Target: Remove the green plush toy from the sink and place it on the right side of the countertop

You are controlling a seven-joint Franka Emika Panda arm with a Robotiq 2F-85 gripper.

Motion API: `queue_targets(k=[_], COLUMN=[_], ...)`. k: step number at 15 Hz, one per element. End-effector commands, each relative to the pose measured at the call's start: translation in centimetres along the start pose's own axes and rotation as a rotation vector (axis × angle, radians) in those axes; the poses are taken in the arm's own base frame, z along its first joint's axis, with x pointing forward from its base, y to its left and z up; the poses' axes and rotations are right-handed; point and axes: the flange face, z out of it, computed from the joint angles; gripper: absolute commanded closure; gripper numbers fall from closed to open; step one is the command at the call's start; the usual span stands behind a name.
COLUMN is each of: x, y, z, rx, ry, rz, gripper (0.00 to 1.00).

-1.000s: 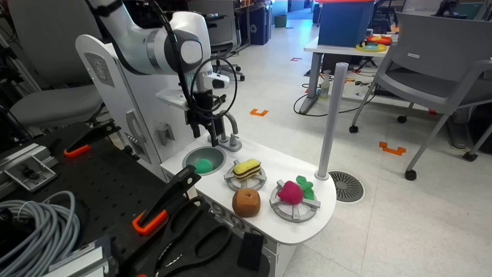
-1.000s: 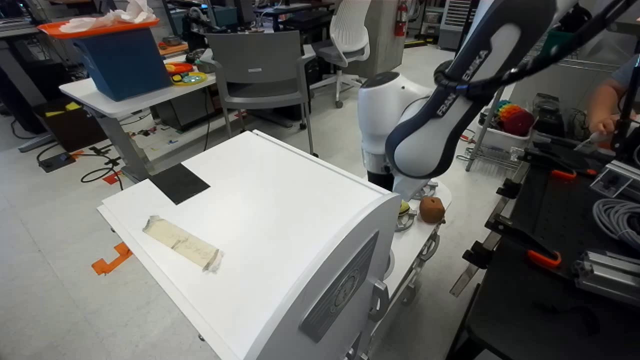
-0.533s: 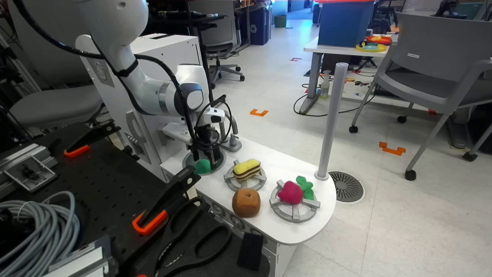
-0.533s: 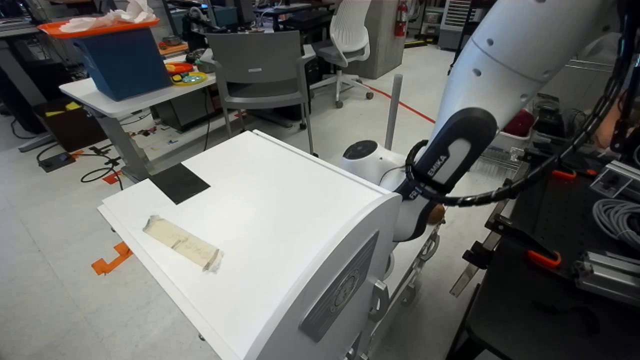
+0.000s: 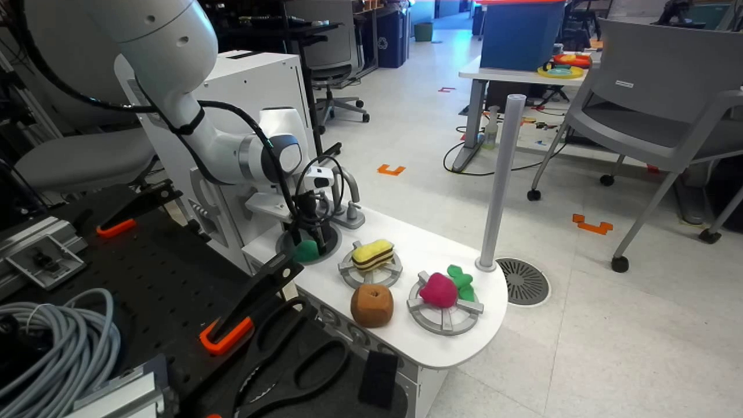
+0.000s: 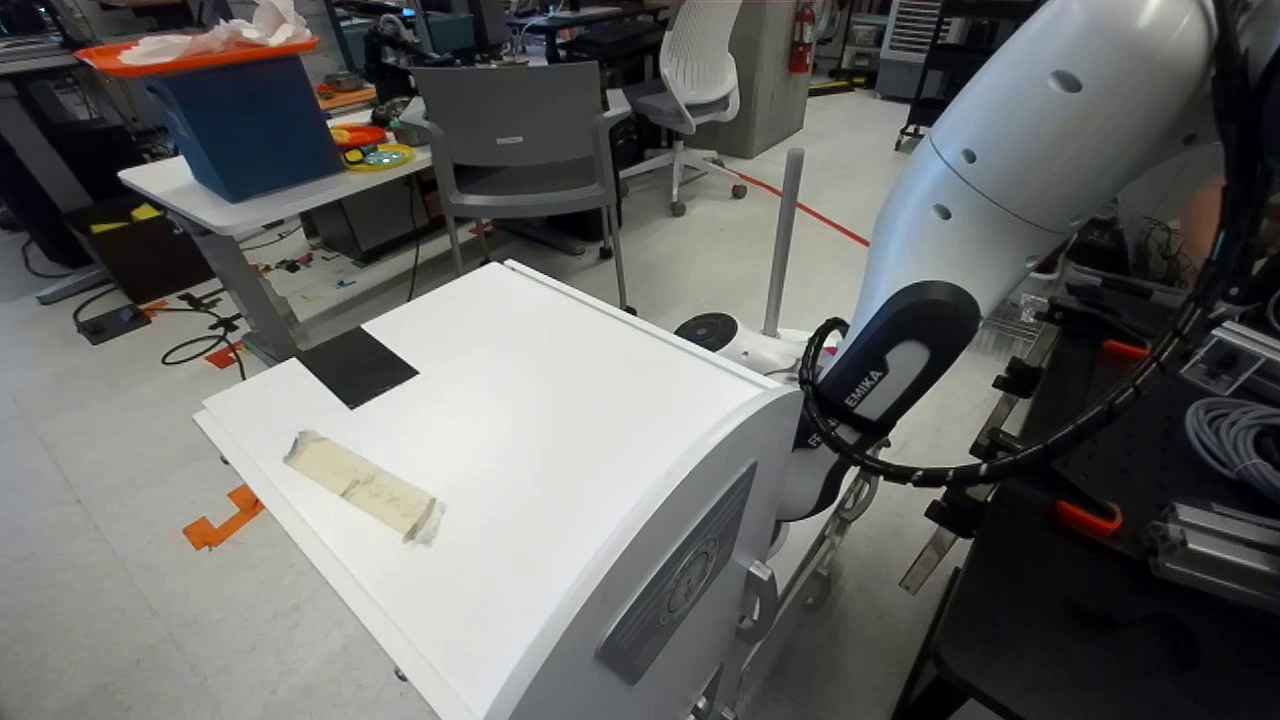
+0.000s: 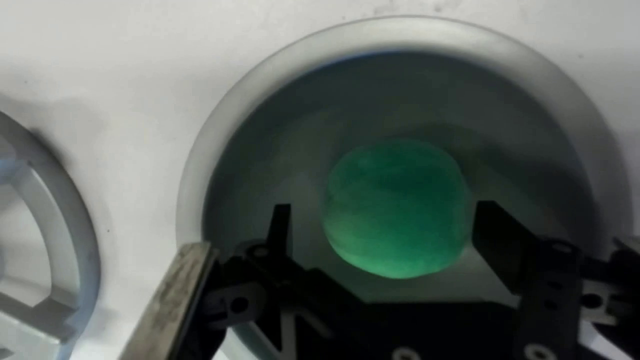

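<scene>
Near the wrist view's centre, the green plush toy [image 7: 397, 207] sits in the sink [image 7: 410, 32], the claw [image 7: 384, 220] wide about it. The finger [image 7: 500, 245] at frame right looks closer, so closing could shove the toy leftward; a shallow pinch might slip. Carried low, it could bump the striped yellow toy [image 5: 372, 255], mid-frame in an exterior view.

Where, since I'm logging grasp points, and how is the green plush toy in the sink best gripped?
Probably across the middle of the green plush toy, from straight above: it looks rounded, and the sink surrounds it, so a sideways approach seems hindered. In the wrist view the open gripper appears to straddle it, suiting a pinch there.
</scene>
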Motion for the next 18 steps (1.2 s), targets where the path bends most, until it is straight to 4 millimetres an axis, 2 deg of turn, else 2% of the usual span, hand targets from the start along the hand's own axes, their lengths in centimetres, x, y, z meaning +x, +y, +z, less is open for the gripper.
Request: queue_targets(k=[1, 5, 9, 10, 11, 13, 18], x=[0.4, 0.5, 0.3, 0.1, -0.1, -0.6, -3.5], y=[-0.2, -0.3, -1.0, -0.9, -0.7, -0.4, 0.5], z=[-0.5, -0.8, -0.9, -1.3, -1.5, -2.0, -3.1], rx=[-0.018, -0.003, 0.02, 0.031, 0.034, 0.048, 0.069], ry=[0.01, -0.016, -0.071, -0.057, -0.052, -0.014, -0.105], rz=[-0.022, 0.002, -0.039, -0.052, -0.064, -0.088, -0.03], gripper=[0.4, 0.71, 0.97, 0.99, 0.95, 0.99, 0.96])
